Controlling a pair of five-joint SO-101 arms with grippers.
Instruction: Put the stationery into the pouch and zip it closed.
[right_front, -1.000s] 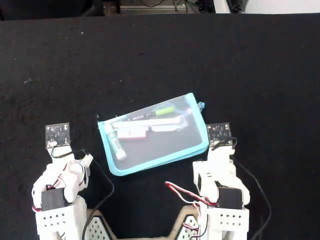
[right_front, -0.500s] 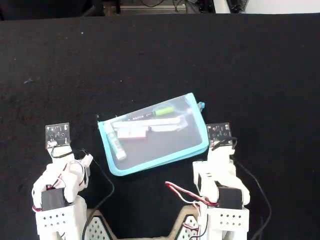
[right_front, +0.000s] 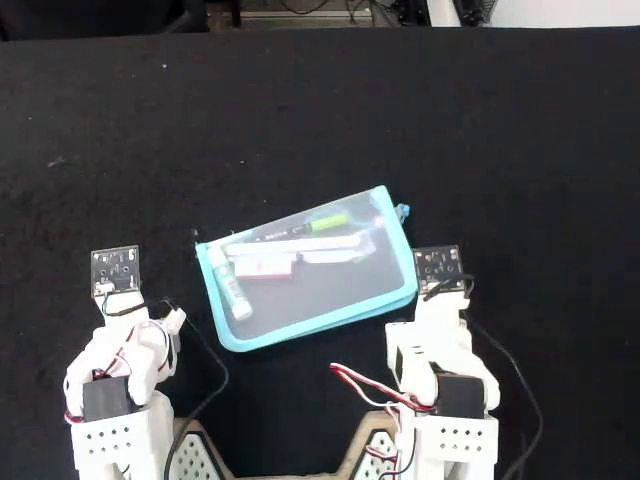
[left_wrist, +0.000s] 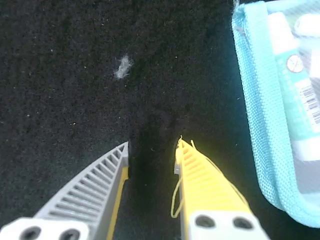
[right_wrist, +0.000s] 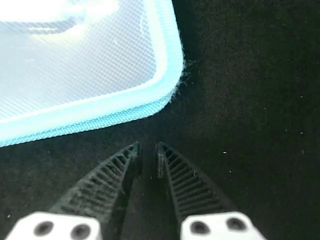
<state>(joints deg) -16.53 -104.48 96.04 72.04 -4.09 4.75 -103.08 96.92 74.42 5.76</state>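
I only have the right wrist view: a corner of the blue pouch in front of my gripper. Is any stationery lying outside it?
Observer: None that I can see. In the high view a glue stick and a green-capped pen show through the clear face of the pouch.
Operator: Where is the left gripper?
Observer: The left gripper is over the bare black table, beside the pouch's glue-stick end, with its fingers apart and holding nothing.
Operator: And the zip pull?
Observer: The zip pull sticks out at the pouch's far corner, on the side of the right gripper. I cannot tell whether the zip is fully closed.
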